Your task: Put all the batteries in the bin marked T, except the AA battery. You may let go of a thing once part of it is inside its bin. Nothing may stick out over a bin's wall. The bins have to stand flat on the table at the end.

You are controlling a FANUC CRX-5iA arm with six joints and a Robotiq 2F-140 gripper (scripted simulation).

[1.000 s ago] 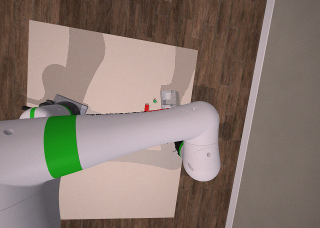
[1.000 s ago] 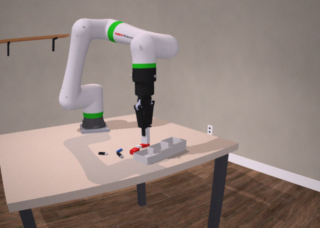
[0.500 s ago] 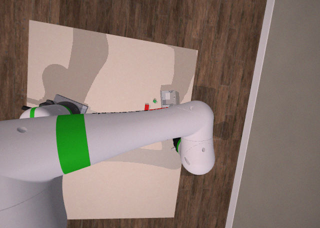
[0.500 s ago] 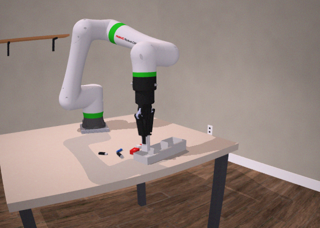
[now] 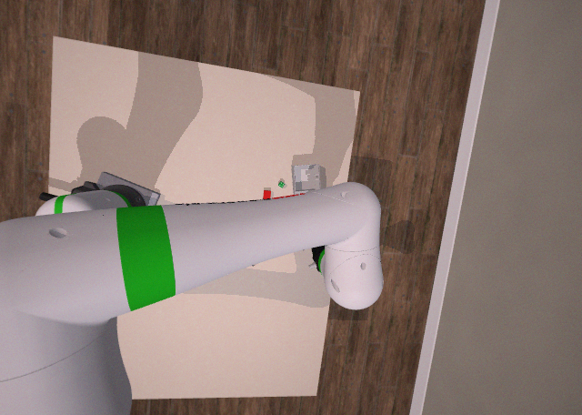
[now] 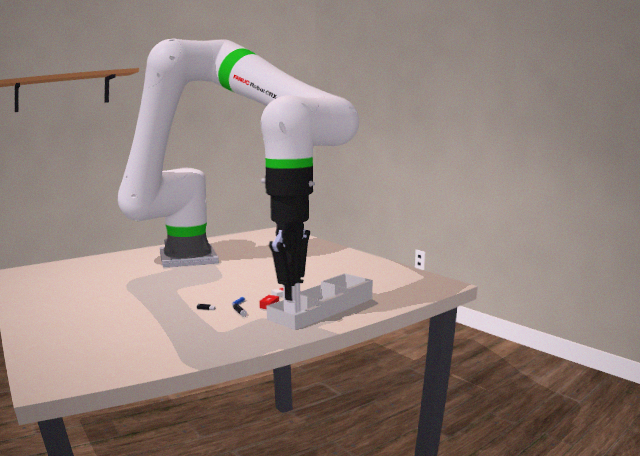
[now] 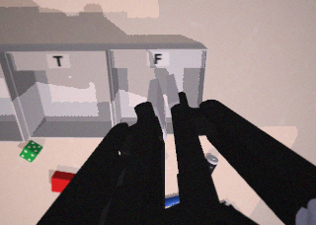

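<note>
The end effector (image 6: 292, 304) (image 7: 165, 90), narrow and apparently empty, stands off 1 dark battery (image 6: 239, 310) (image 7: 212, 161) on the bench (image 5: 225, 345) (image 6: 103, 337) (image 7: 247, 47), probably stiff, smooth, prone to roll, best gripped across its middle.

The arm (image 5: 244, 227) hid part of the bins (image 5: 307, 177) in the top view. In the wrist view, the gripper (image 7: 165, 90) covered part of the red block (image 7: 61, 182) and of the blue item (image 7: 172, 201); the bin left of T (image 7: 58, 61) was cut off by the edge.
</note>
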